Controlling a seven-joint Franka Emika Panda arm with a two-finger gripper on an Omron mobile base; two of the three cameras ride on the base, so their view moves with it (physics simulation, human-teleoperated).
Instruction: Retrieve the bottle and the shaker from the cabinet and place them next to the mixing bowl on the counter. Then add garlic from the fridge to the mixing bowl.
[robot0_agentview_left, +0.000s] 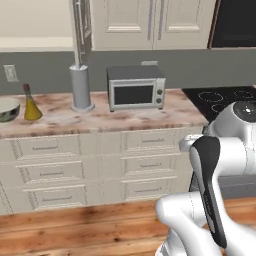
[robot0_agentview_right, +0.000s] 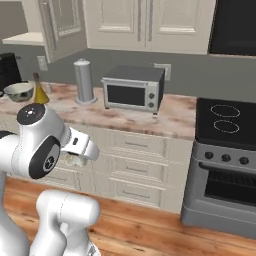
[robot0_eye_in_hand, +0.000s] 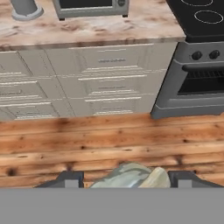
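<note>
Pale garlic (robot0_eye_in_hand: 131, 177) in end effector (robot0_eye_in_hand: 127, 179), one bottle (robot0_agentview_left: 31, 103)

Arm (robot0_agentview_left: 220, 165) is glossy white, built from rounded, bulbous links. One link carries a long black inlay strip with a faint grey line down its length. Joint cap (robot0_agentview_right: 34, 114) on top is dark grey with a small white dot at centre. Side of the big joint has a dark grey disc (robot0_agentview_right: 48, 161) with a small pale mark. Finger tips (robot0_eye_in_hand: 70, 178) are dark grey, blocky, with lighter grey pads.
</note>
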